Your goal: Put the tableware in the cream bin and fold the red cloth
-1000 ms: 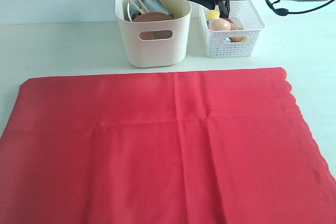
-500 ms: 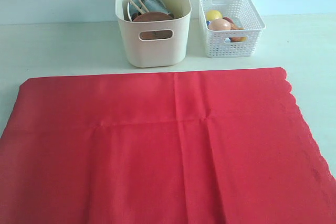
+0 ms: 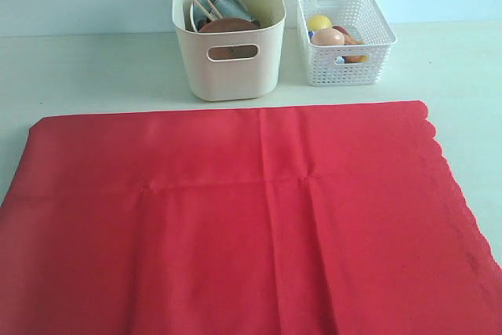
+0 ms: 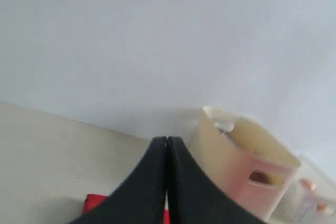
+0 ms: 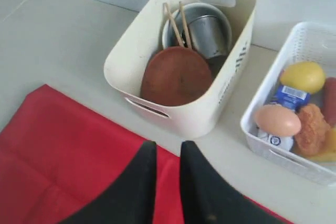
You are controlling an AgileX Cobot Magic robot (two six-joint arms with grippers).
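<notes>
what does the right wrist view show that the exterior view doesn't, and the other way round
Only the right wrist view: the right gripper, jaws slightly apart with nothing between them.
Only the exterior view: the red cloth nearly whole, spread flat, with its scalloped edge.
Both: the cream bin holding the wooden plate, chopsticks and steel cup; the white lattice basket with the lemon and egg; some of the cloth.

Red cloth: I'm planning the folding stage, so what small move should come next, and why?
Probably lower the right gripper onto the edge of the red cloth nearest the cream bin and pinch it. The wooden plate, steel cup and chopsticks already sit in the bin, the cloth lies flat and unfolded, and that gripper is raised high above the table, jaws slightly apart, empty.
</notes>
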